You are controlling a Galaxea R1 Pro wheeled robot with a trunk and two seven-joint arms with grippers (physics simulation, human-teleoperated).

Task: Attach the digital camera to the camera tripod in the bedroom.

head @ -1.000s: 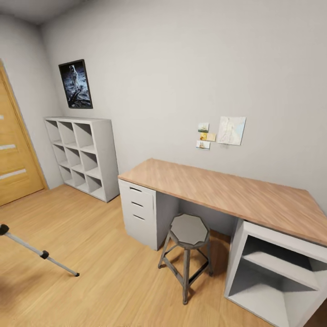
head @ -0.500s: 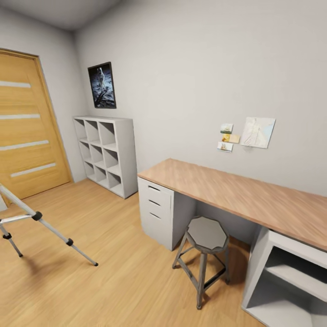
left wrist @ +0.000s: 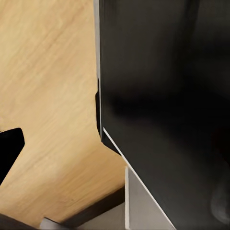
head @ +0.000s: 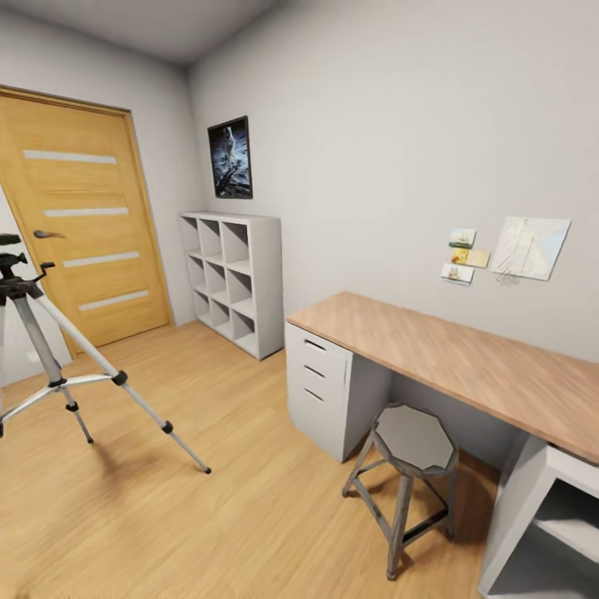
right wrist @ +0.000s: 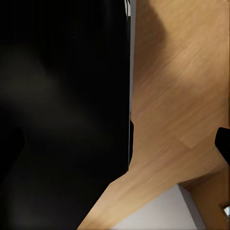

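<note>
Head view: a bedroom with the camera tripod standing on wood floor near a door; pincer states cannot be told.

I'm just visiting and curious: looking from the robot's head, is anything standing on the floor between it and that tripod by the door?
Nothing visible does. The camera tripod stands on bare wood floor before the door. The stool and desk sit off to the other side.
</note>
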